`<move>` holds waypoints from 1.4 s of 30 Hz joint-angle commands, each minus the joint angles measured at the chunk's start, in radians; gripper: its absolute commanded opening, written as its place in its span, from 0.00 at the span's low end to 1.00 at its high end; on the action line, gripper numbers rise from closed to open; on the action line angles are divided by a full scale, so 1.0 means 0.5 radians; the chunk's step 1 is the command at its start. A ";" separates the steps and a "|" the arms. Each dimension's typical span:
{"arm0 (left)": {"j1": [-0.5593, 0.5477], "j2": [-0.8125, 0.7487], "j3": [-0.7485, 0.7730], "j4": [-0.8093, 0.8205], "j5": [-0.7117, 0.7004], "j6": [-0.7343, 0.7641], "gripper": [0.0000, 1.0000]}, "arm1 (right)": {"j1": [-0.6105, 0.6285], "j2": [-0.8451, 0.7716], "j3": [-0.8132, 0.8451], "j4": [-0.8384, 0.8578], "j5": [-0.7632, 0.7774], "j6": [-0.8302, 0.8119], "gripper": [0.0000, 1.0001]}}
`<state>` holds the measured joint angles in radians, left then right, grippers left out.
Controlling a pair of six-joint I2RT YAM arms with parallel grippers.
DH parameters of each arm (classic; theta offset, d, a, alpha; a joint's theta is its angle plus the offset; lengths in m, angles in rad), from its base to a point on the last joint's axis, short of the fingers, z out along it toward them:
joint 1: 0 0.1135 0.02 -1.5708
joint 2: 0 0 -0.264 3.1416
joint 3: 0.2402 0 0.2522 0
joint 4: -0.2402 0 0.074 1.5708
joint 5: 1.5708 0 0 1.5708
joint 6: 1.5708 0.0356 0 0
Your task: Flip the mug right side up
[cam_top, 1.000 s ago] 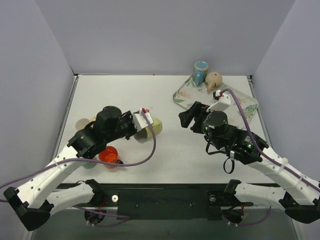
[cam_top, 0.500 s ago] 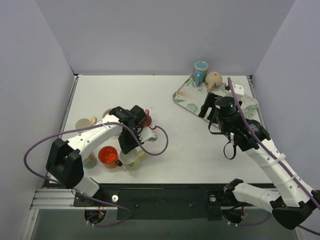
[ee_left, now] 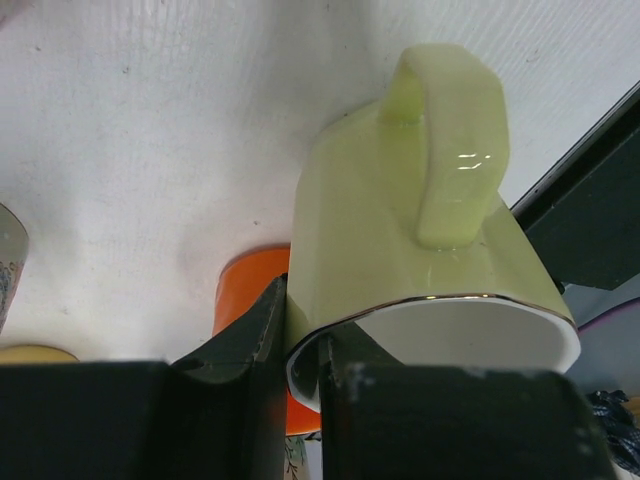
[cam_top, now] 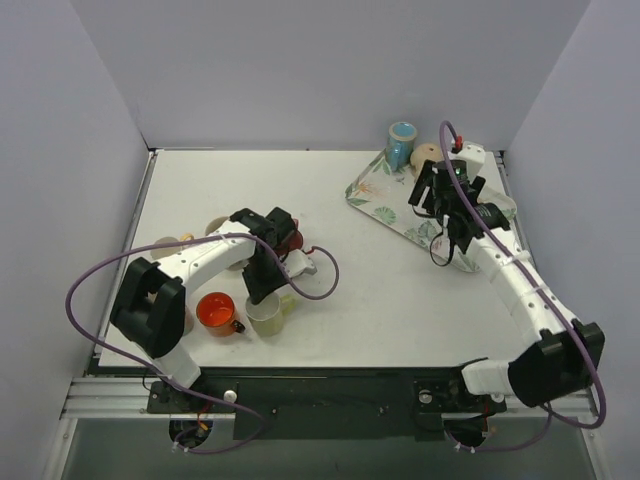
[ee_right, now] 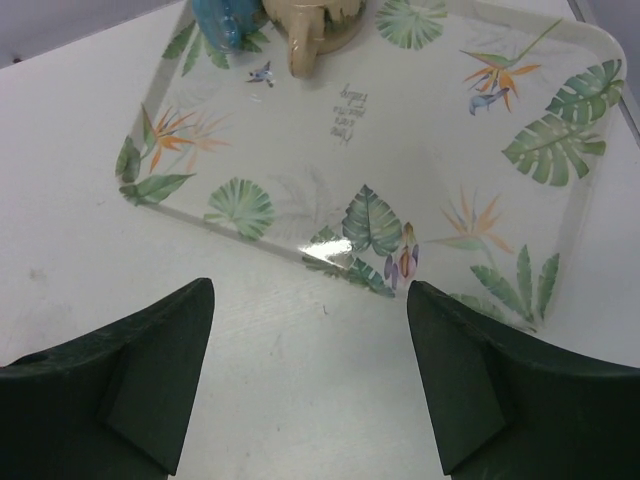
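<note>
My left gripper (ee_left: 300, 375) pinches the rim of the pale yellow-green glazed ceramic mug (ee_left: 400, 250), handle at 12 o'clock: slick, rigid, chippable. Right gripper (ee_right: 310, 300) agape, empty.

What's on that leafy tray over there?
A blue mug and a beige mug stand at the leafy tray's far corner. The rest looks bare, though fingers of the right gripper hide part of its near edge.

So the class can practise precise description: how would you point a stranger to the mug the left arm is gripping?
Look at the cluster of mugs near the white table's near left corner. At its right edge, beside the glossy orange mug, is a pale yellow-green ceramic mug, its rim pinched by the left gripper. Only it has that lime tint.
</note>
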<state>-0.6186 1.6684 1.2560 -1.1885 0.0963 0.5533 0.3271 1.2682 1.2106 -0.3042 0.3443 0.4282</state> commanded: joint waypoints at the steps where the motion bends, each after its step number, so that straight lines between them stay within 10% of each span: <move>1: 0.007 -0.005 0.068 0.189 0.077 -0.030 0.00 | -0.154 0.313 0.048 0.381 -0.060 -0.092 0.72; 10: 0.062 -0.247 0.089 0.092 0.218 -0.024 0.64 | -0.280 1.286 0.677 0.709 0.054 -0.224 0.67; 30: 0.504 -0.612 0.310 0.180 0.532 -0.033 0.65 | -0.393 2.302 1.760 0.520 0.297 0.147 0.46; 42: 0.519 -0.735 0.412 0.180 0.495 -0.011 0.65 | -0.446 2.268 1.629 0.418 0.167 0.527 0.41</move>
<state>-0.3649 1.3285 1.4044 -1.1179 0.3191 0.5358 0.1314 2.4245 2.0480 -0.0525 0.4286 0.5980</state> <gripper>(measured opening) 0.651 0.429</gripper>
